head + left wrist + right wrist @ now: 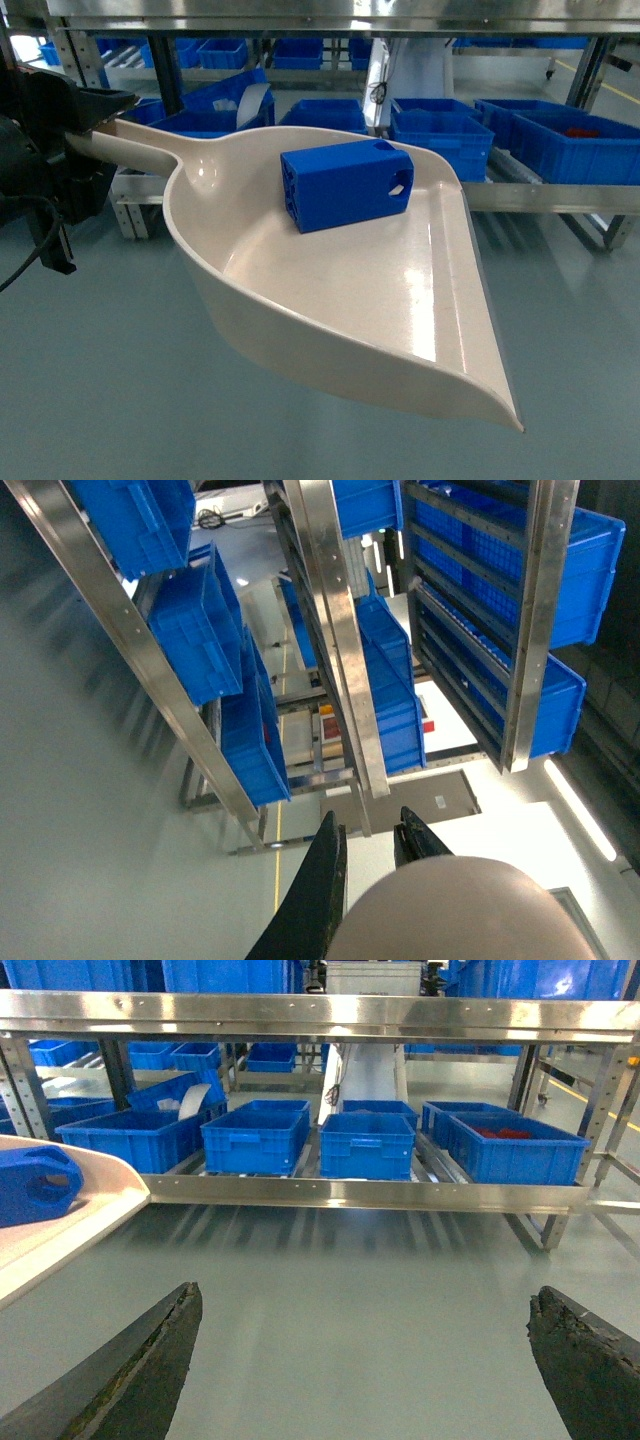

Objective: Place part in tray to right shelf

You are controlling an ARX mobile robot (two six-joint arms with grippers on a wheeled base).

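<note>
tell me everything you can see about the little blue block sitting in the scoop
The part is a small, bright blue, boxy block that looks like matte plastic. One end narrows and carries a round hole; the end facing the handle shows square openings. It lies on its side inside the tray, near the back wall by the handle, resting on the cream floor. No gripper touches it. In the right wrist view its holed end pokes in at the left edge, with blue crates on the steel shelf beyond.

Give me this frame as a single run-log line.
left claw: shut on tray handle | part: lying in tray, held above floor | right claw: open, empty | shelf: ahead, not reached
</note>
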